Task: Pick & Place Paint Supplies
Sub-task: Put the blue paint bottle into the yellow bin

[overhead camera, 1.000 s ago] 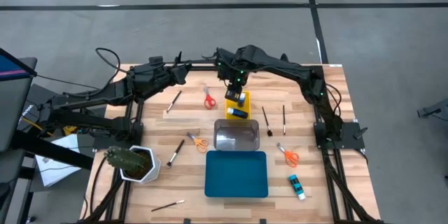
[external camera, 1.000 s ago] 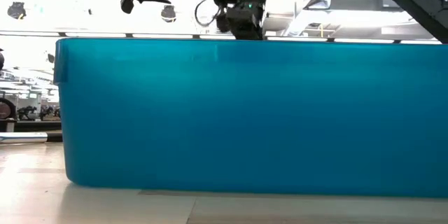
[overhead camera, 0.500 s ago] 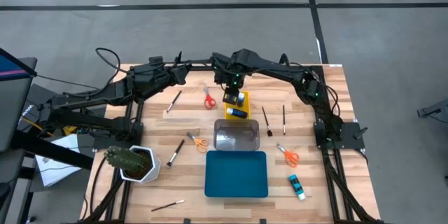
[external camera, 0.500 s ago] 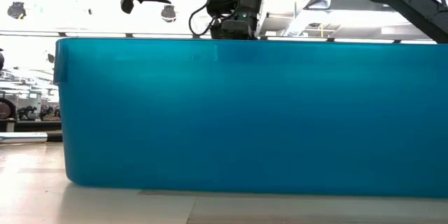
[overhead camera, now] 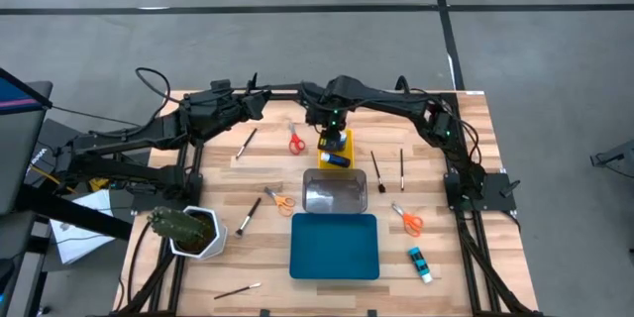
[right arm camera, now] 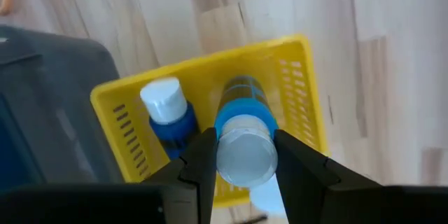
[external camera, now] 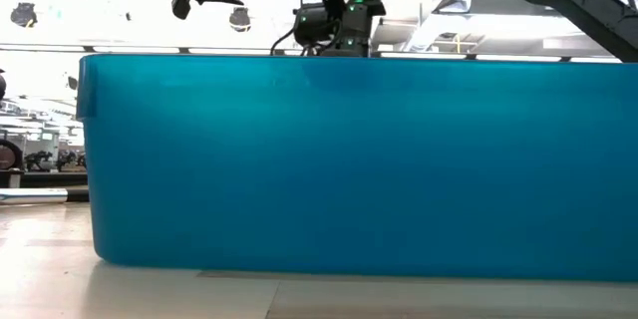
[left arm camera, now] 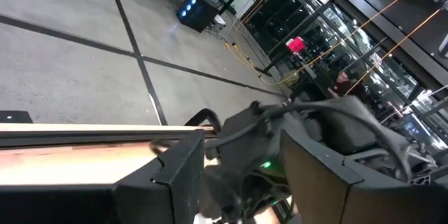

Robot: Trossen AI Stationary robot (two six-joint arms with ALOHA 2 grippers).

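Right gripper (right arm camera: 241,155) clamps a bottle (right arm camera: 241,136) by its cap end, over the yellow tray (right arm camera: 308,105). Light, rigid, slick plastic; likely grip the body. Left gripper (left arm camera: 241,182) open, idle left of tray.

right tool (right arm camera: 241,155) with its blue bottle (right arm camera: 242,136) shifted lower over the yellow tray (right arm camera: 302,98)

A blue bottle (right arm camera: 241,129) (white cap toward the camera) hung over the yellow tray (right arm camera: 302,84), where another capped bottle (right arm camera: 168,115) lay.
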